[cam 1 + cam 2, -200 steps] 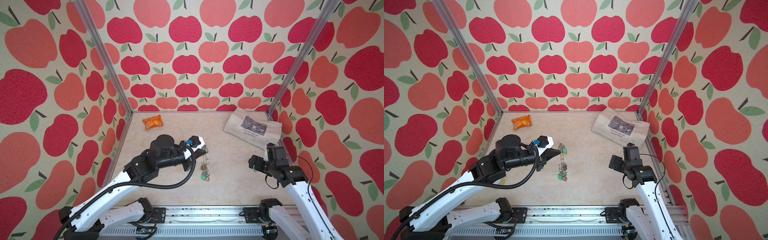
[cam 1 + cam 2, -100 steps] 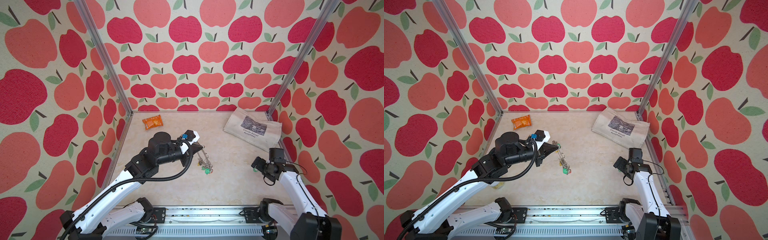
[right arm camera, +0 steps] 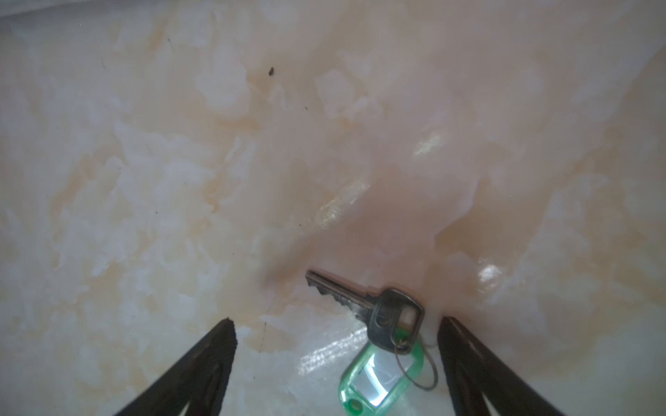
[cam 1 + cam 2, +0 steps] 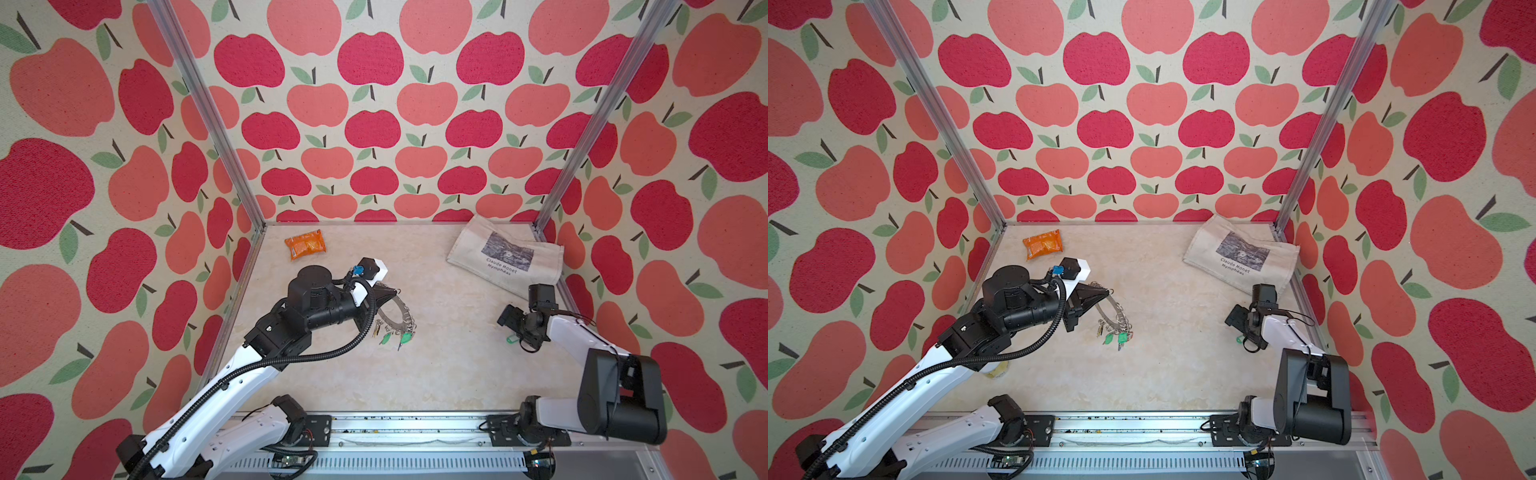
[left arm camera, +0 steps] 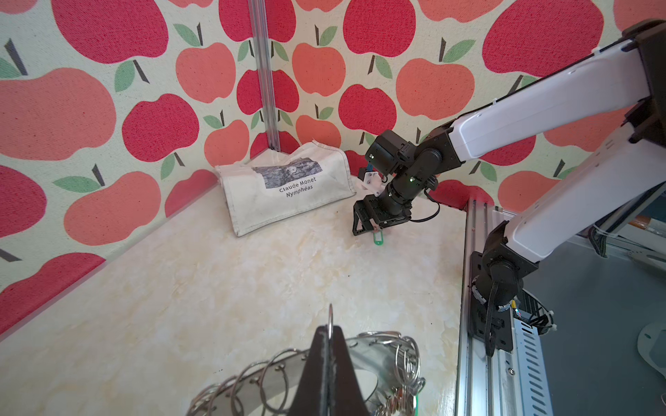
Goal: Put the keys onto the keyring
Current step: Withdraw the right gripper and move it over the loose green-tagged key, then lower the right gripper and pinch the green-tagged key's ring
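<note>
Two tools work well apart on the glossy, cream-marbled bench (image 4: 436, 374). The left tool (image 5: 329, 333) is pressed fully together. Its black tapered fingers (image 5: 317, 371) pinch a thin wire ring at the rim of the keyring (image 5: 378, 354), a flat, dull-grey metal disc with a wide central hole and many small wire loops threaded along its edge. In both top views the keyring (image 4: 400, 316) lies just left of the bench's middle, and a small bunch of keys (image 4: 392, 337) with green oval tags hangs at its nearer edge. The right tool (image 3: 337, 322) stands wide apart, low over the bench near the right wall. Its two dark pointed fingers (image 3: 212, 356) straddle a loose key (image 3: 378, 315) without gripping it. This key is silver, with a toothed blade and a squarish head, and a fine wire loop joins it to a translucent green plastic tag (image 3: 382, 381) with a clear window; one finger sits just beside that loop. Behind the right tool a cream canvas tote bag (image 4: 505, 257) printed "Claude Monet Nymphéas" slumps in the back corner. A crinkled orange foil packet (image 4: 305, 244) lies at the back left.
</note>
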### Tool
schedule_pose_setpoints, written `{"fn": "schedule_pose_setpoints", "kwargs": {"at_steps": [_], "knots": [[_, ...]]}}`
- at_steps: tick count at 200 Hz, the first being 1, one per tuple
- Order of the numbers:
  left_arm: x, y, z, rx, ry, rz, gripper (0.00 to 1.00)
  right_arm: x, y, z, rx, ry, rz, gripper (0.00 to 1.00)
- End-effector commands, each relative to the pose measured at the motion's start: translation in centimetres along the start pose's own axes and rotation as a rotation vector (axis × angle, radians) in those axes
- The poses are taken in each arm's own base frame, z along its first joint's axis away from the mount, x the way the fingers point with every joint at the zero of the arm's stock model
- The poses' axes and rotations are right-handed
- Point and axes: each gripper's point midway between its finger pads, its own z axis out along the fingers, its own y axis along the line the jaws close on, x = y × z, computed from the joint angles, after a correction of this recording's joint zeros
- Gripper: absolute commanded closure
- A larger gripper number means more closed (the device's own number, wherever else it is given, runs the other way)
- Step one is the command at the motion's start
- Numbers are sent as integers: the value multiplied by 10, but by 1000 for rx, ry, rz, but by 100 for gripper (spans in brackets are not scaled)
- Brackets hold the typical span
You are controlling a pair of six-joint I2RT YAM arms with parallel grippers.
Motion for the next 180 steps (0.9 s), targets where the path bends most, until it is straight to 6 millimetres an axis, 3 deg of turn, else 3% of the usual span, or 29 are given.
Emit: {"fn": "schedule_pose_setpoints", "kwargs": {"at_steps": [1,43,112,141,180], "knots": [[-21,2,-5,-5,-79,11,100,25,6,9,-59,109,2,11],[-26,6,-2,8,-75,14,100,60,25,8,-86,223,5,12],[-25,3,-9,14,-77,3,100,107,81,10,-161,295,-104,12],[-25,2,-10,14,-77,-4,100,110,101,13,-148,311,-218,12],[-27,0,-14,12,-84,-2,100,95,86,-12,-39,178,-302,14]]}}
